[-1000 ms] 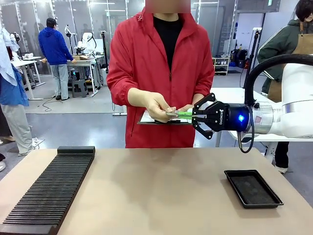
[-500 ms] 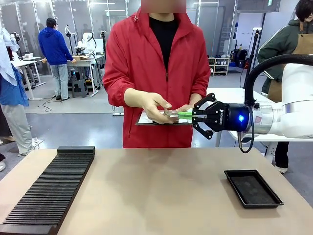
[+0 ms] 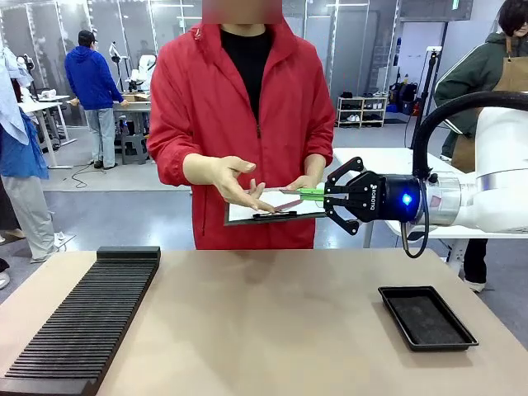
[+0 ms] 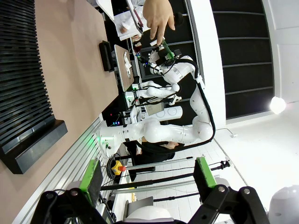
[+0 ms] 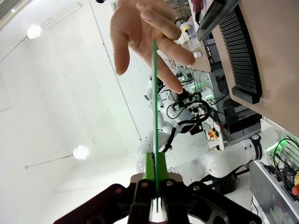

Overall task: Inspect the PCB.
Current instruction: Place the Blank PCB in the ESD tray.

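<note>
The PCB is a thin green board seen edge-on, held level at chest height over the table's far edge. My right gripper is shut on its near end and comes in from the right. In the right wrist view the PCB runs straight up as a thin green line from my right gripper. The person's open hand is spread just behind its far tip; I cannot tell whether it touches. My left gripper stands open with nothing between its fingers.
The person in a red jacket stands across the table and holds a white clipboard under the board. A black slotted rack lies at the table's left. A black shallow tray sits at the right.
The person has shifted to the left. Their hand has come off the PCB's far end and opened palm up. The clipboard has dropped and tilted. My right gripper has stayed put.
</note>
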You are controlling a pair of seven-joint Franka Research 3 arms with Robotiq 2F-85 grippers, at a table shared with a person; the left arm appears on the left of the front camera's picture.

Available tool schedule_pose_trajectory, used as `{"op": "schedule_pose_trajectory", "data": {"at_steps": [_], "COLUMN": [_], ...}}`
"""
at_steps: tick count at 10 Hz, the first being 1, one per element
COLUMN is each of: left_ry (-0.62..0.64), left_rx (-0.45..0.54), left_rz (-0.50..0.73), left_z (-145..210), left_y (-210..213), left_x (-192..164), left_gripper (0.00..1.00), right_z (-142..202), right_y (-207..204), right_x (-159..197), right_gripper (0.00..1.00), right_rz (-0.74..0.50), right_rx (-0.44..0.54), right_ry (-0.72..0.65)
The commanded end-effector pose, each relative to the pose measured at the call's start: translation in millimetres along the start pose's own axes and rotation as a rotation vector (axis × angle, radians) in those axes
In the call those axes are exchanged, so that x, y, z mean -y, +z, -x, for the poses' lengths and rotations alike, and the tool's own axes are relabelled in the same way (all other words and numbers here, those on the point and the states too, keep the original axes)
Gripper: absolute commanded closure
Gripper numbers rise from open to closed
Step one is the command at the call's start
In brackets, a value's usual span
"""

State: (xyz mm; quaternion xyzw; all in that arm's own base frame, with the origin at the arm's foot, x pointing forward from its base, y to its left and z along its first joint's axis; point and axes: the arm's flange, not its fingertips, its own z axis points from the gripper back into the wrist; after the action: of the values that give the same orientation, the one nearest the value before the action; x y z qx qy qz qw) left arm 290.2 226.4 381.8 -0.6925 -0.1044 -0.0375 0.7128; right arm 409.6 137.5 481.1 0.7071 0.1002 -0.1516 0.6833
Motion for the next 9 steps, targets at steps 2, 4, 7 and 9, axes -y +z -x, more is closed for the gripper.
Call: {"op": "schedule_pose_trajectory", "data": {"at_steps": [2, 4, 7, 9], "left_ry": [0.007, 0.007, 0.007, 0.007], "left_rx": [-0.004, -0.004, -0.004, -0.004], "left_rz": [-0.006, -0.006, -0.006, -0.006], "left_z": [1.8, 1.8, 1.8, 1.8], "left_y": [0.7, 0.7, 0.7, 0.7], "left_x": [1.7, 1.7, 1.7, 1.7], "left_gripper": [0.00, 0.00, 0.00, 0.00], "right_z": [0.0, 0.0, 0.0, 25.7], "right_y": [-0.1, -0.1, 0.0, 32.1], "right_x": [-0.5, -0.5, 0.0, -9.5], "right_gripper": [1.00, 1.00, 0.97, 0.97], "right_rz": [0.000, 0.000, 0.000, 0.252], "right_rx": [0.000, 0.000, 0.000, 0.018], "right_ry": [0.000, 0.000, 0.000, 0.263]}}
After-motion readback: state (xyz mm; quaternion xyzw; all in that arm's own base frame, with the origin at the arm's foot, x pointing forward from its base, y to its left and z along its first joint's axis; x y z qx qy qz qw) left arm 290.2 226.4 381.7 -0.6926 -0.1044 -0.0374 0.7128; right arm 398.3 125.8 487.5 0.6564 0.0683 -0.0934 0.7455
